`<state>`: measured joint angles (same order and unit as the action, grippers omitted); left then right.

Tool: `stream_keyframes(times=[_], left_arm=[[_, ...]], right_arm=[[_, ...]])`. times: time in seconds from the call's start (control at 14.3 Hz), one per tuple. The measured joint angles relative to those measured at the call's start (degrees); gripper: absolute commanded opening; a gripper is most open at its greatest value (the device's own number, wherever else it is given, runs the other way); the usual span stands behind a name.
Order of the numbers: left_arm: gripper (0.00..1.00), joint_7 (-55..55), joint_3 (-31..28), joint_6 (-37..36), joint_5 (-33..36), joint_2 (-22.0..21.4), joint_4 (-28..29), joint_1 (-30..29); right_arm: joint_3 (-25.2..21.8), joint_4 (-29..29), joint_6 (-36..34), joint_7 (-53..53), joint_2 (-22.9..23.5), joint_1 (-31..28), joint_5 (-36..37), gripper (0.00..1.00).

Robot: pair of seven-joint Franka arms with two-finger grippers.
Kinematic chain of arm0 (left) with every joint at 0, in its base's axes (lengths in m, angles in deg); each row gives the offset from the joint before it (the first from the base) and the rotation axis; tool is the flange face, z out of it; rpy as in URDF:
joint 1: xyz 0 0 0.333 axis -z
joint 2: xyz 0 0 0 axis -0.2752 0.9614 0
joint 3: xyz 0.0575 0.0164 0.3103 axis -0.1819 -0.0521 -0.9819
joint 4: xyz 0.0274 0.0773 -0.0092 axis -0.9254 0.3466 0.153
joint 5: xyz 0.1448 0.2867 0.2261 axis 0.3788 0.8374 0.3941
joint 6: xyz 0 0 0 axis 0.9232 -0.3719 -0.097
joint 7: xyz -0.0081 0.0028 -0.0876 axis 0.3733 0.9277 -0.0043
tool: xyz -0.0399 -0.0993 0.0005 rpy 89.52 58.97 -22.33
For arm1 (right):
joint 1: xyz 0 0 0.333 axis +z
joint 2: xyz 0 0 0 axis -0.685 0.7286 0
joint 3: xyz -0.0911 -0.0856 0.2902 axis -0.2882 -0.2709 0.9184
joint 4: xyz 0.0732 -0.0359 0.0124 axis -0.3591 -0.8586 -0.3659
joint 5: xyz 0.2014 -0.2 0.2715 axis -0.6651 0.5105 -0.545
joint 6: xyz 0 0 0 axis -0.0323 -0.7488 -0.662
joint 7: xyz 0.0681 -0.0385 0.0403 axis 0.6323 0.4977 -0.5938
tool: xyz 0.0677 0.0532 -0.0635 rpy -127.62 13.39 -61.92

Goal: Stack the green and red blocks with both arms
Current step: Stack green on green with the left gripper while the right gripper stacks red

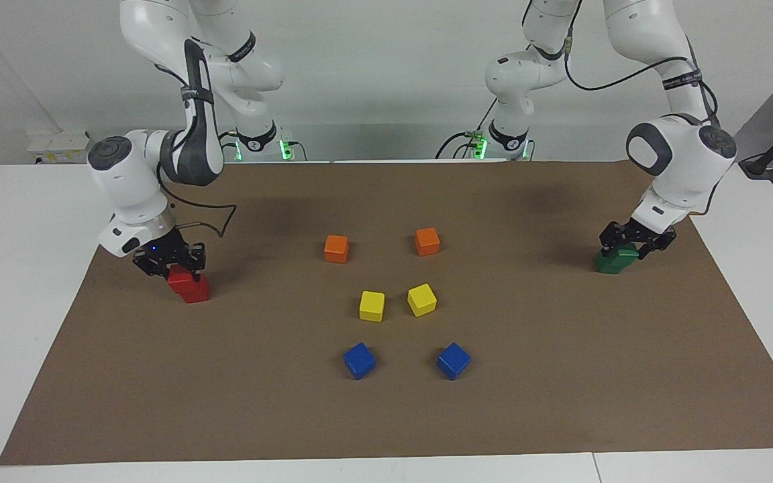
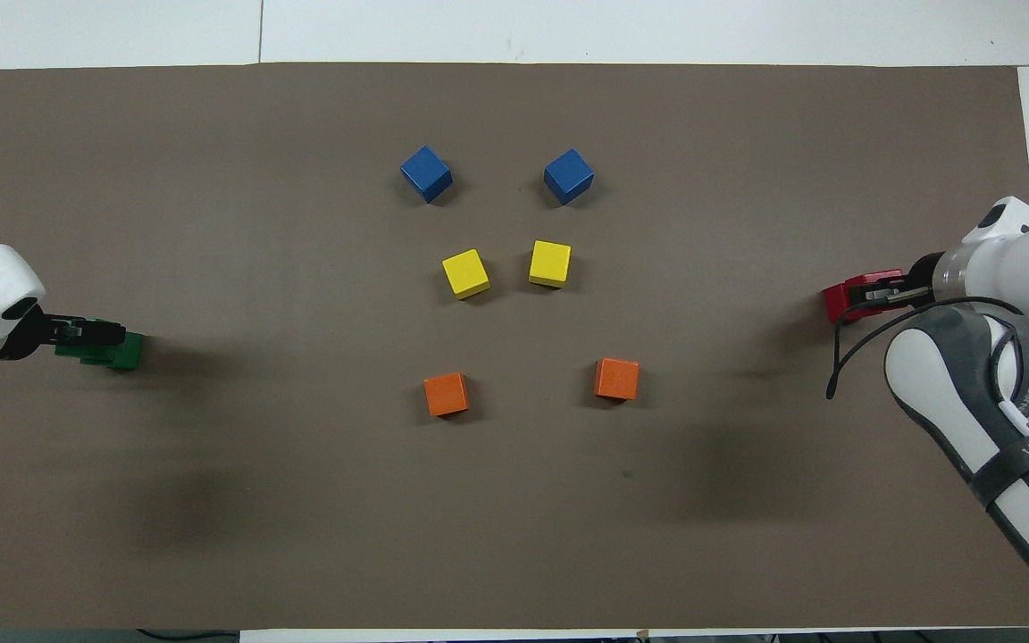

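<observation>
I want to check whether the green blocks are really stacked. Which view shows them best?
The facing view: the green blocks appear from the side, one on the other, with the left gripper at the top one. The overhead view looks down on them, so the gripper hides part and their height is lost.

White lettering runs along the dark grey strap on the right arm's forearm [image 2: 1028, 420] in the overhead view, but only fragments show, and they are too partial to read with confidence; similar print on the black band of the left arm [image 1: 685, 79] in the facing view is illegible
</observation>
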<state>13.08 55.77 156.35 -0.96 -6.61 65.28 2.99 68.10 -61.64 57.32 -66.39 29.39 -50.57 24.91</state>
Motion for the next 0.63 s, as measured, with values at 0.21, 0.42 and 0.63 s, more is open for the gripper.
stream_keyframes(times=[0.21,0.42,0.63], left_arm=[[1.00,0.0,0.2,-1.2,0.0,-0.1,-1.7,0.0],[1.00,-1.1,0.1,-3.1,0.0,-0.7,-4.5,0.0],[1.00,-1.3,0.3,-5.4,0.0,-0.9,-7.7,0.0]], right_arm=[[0.1,-0.2,0.0,0.0,0.0,0.1,0.0,0.00],[0.1,-0.2,0.0,0.0,0.0,0.2,0.0,0.00],[0.1,-0.2,0.0,0.0,0.0,0.2,0.0,0.00]])
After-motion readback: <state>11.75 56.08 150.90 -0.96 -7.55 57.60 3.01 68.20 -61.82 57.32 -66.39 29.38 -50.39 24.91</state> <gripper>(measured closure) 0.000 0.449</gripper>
